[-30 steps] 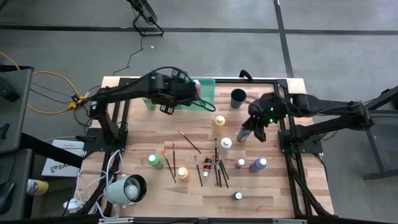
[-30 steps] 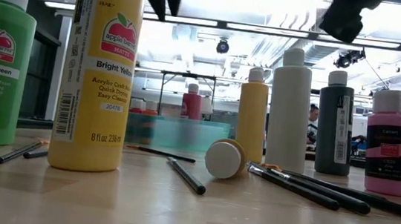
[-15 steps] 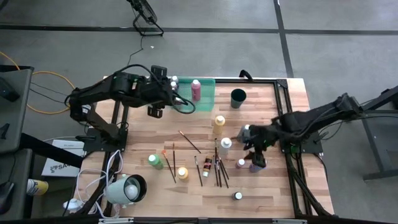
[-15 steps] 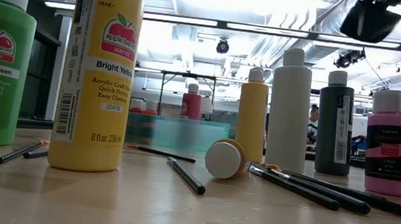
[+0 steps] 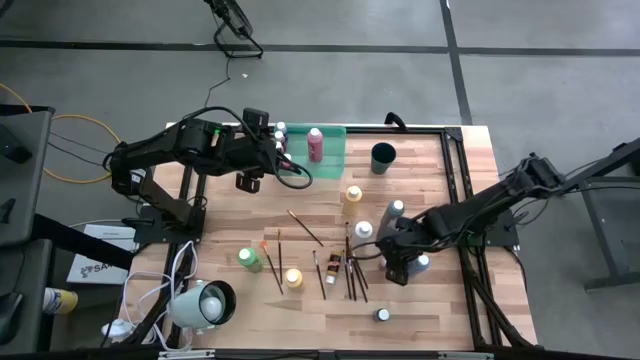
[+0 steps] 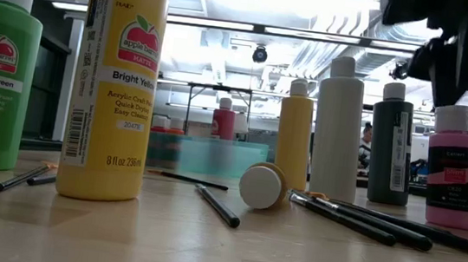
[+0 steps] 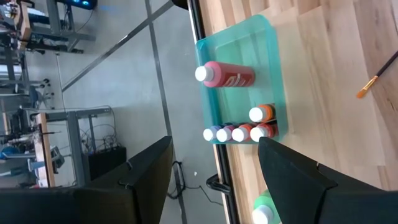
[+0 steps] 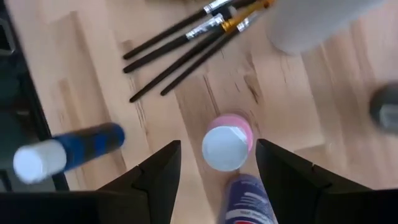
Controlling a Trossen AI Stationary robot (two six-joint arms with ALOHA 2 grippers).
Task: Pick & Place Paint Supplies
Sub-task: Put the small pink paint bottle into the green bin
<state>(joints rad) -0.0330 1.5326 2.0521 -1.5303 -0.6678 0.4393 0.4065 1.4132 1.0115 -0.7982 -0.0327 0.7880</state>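
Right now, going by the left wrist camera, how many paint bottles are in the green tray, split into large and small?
Large red bottle: 1
Small bottles: 5
Total in the green tray: 6

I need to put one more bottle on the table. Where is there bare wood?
Bare wood: the near right corner beyond the small bottle, and the stretch between the green tray and the green bottle. Crowded: the centre, around the paintbrushes, where the right pincer hangs over the pink bottle.
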